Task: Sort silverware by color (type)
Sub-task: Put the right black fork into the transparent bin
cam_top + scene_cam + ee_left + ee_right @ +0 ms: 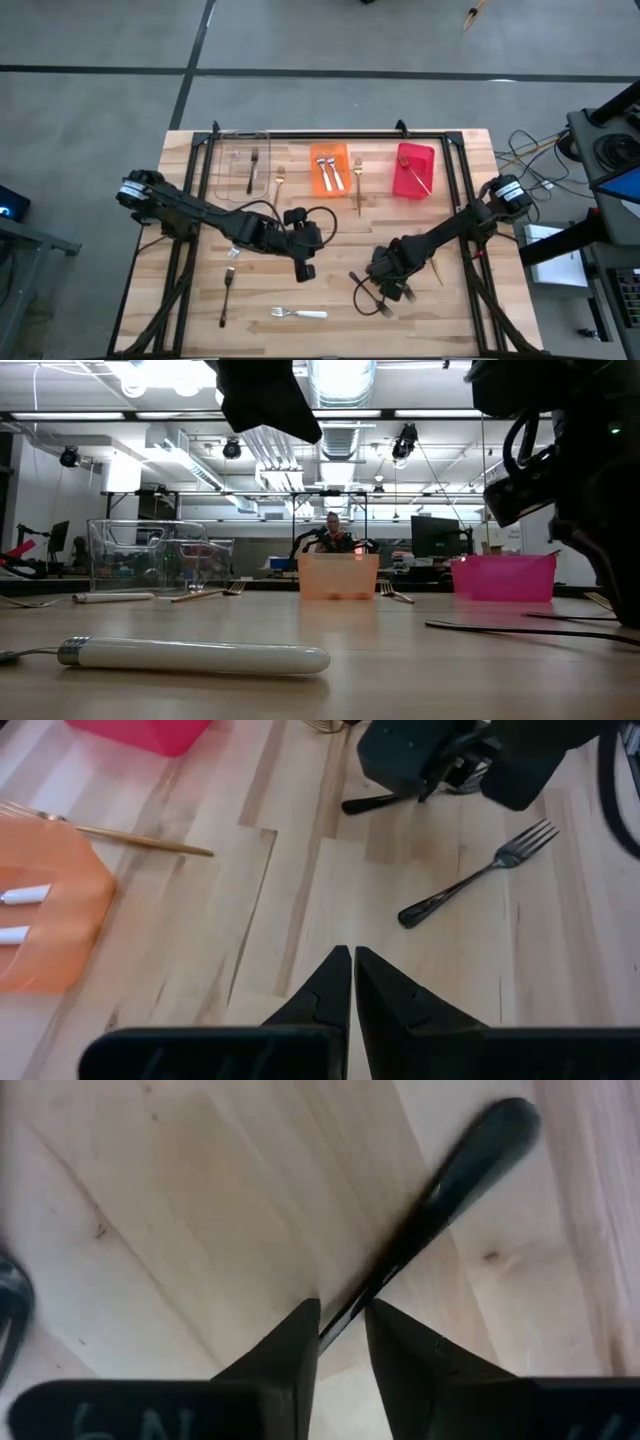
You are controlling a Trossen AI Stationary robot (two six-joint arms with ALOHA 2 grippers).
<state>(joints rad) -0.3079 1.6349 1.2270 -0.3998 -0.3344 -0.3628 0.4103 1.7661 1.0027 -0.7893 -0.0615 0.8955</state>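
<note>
Low over the near right part of the table point(200, 200), the right gripper point(341, 1323) is set down on a dark fork point(440, 1185), whose slim handle is seen in the right wrist view passing between the two fingertips. The jaws are drawn narrow around that handle, with only thin slivers of wood showing on either side; whether they already bear on the metal cannot be told. The fork's long axis runs slantwise away from the jaws, its rounded handle end lying well out ahead of them, so the hold is taken near the neck rather than mid-handle. In the left wrist view the same fork's tines are seen pointing toward the right arm's wrist.

The left gripper point(352, 982) waits over bare wood near the table's middle, its jaws fully closed on nothing; it is the farther arm from this fork.

The lift is judged to hinge on the handle staying centred between the fingers. The clear bin point(243, 165), holding another dark fork, stands at the far left, well apart.
</note>
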